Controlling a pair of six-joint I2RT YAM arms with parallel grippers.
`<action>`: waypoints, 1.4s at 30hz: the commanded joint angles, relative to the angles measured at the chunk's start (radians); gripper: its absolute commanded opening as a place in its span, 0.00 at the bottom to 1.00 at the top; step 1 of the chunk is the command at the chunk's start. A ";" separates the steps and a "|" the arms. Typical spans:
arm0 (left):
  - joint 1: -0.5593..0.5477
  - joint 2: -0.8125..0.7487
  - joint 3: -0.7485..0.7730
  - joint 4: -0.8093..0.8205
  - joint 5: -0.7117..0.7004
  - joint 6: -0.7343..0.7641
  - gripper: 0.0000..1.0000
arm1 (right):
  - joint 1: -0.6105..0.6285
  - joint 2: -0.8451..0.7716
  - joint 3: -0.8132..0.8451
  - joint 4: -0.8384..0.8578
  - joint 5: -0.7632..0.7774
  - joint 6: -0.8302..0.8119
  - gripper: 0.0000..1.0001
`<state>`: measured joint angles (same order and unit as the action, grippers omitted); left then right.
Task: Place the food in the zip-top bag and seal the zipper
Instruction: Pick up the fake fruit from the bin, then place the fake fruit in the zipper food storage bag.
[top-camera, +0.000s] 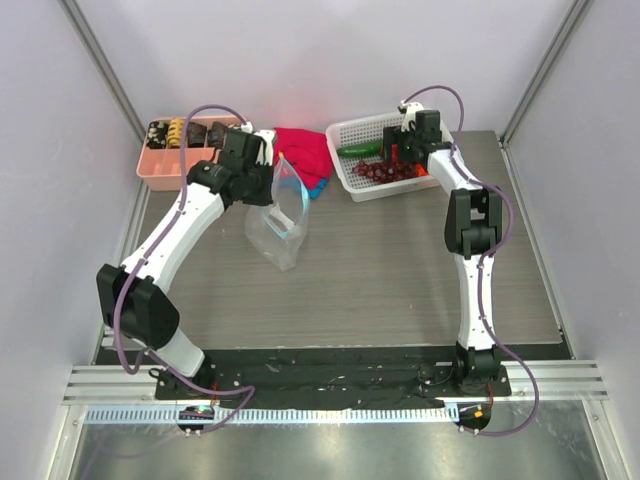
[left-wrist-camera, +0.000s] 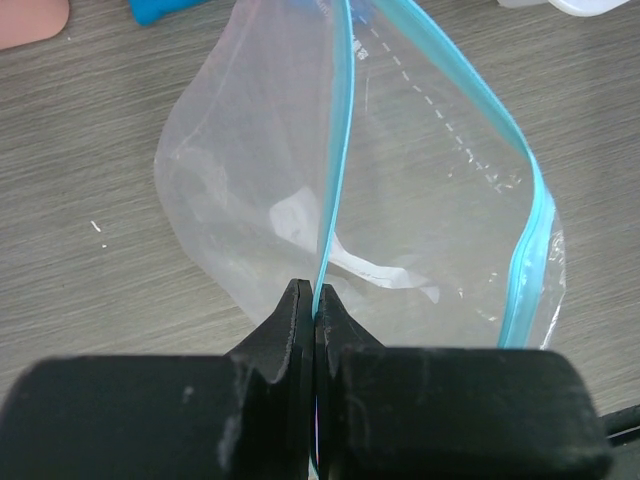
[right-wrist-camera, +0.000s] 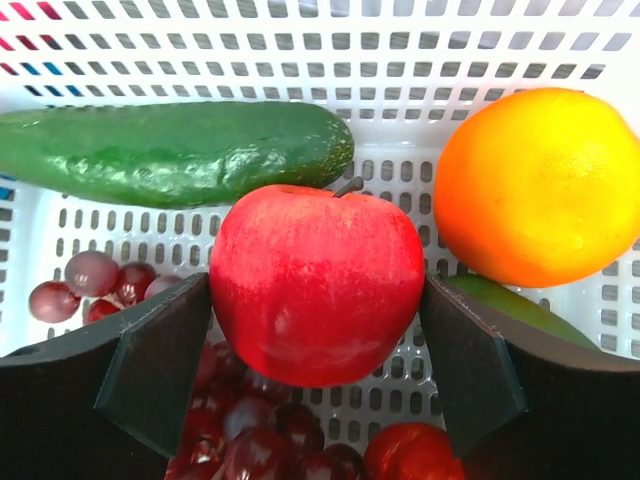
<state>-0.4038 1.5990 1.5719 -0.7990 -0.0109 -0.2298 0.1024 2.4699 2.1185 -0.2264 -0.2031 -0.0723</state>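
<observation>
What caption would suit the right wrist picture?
Open claw straddling a round red toy fruit in a white plastic mesh basket.

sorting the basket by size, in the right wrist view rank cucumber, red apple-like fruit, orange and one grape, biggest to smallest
1. cucumber, longest, though it lies farther back.
2. red apple-like fruit and orange: look alike; the red fruit sits nearer the camera, so unranked.
3. one grape, clearly smallest.
</observation>
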 joint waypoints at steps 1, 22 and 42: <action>0.000 0.012 0.011 0.017 -0.011 -0.006 0.00 | 0.003 0.017 0.043 0.071 0.036 0.011 0.85; 0.039 0.064 0.068 -0.028 0.098 -0.103 0.00 | -0.004 -0.609 -0.245 0.110 -0.496 0.322 0.07; 0.102 0.033 0.040 0.038 0.430 -0.200 0.00 | 0.462 -0.783 -0.707 0.234 -0.438 0.254 0.06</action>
<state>-0.3248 1.6745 1.6043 -0.8116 0.3138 -0.4103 0.5220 1.6676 1.4017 0.0704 -0.7593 0.3359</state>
